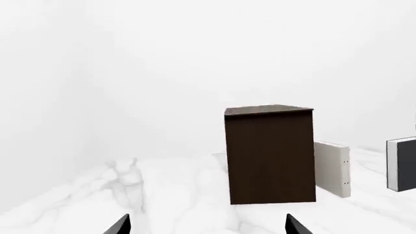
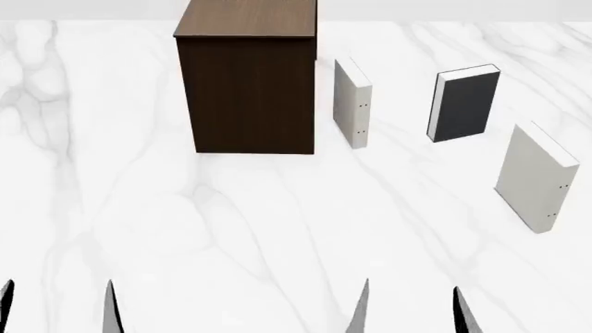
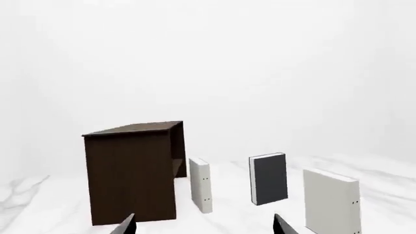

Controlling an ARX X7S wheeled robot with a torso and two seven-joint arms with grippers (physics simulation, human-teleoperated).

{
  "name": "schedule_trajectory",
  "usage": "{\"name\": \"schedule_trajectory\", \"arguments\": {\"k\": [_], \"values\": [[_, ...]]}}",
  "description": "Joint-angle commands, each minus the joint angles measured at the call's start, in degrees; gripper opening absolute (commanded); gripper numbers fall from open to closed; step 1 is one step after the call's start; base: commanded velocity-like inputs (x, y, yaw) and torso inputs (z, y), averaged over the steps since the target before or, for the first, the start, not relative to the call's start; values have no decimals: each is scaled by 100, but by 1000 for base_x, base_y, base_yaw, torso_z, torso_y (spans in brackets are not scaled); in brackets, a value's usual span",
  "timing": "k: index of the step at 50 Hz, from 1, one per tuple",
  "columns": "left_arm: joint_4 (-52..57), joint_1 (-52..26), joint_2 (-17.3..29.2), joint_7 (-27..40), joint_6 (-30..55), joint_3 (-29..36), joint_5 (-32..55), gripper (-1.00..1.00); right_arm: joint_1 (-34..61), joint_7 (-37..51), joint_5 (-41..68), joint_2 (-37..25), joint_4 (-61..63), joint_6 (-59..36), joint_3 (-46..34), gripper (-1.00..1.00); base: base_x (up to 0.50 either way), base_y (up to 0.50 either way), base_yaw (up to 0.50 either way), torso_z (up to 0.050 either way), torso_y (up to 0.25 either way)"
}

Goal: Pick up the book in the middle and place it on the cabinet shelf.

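Note:
The dark charcoal book (image 2: 465,103) with white page edges stands upright on the marble surface, between two off-white binder-like books; it also shows in the right wrist view (image 3: 270,178) and at the edge of the left wrist view (image 1: 403,164). The dark brown cabinet shelf (image 2: 247,76) stands at the back left of the books (image 3: 133,173) (image 1: 270,153). My left gripper (image 2: 57,306) and right gripper (image 2: 409,309) hover low at the near edge, both open and empty, well short of the book.
One off-white binder (image 2: 351,103) stands right beside the cabinet. The other binder (image 2: 536,177) stands nearer, to the right of the book. All rest on a white marble surface (image 2: 231,229).

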State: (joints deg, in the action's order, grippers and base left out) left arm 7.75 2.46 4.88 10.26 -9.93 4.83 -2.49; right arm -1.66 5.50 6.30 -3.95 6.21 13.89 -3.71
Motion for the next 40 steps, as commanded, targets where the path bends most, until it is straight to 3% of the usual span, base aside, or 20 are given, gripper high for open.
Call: {"name": "schedule_trajectory", "arguments": {"k": [1, 13, 40], "values": [[1275, 369, 20, 680, -1766, -315, -864, 100, -240, -36, 359, 17, 1351, 1861, 194, 100, 0, 0, 0, 0, 0], [1722, 433, 112, 858, -1759, -360, -860, 100, -266, -4, 205, -149, 1562, 1852, 29, 100, 32, 0, 0, 0, 0], [1695, 397, 313, 948, -1544, -125, -813, 100, -215, -16, 60, -436, 1524, 1438, -424, 100, 497, -63, 0, 0, 0]]}}
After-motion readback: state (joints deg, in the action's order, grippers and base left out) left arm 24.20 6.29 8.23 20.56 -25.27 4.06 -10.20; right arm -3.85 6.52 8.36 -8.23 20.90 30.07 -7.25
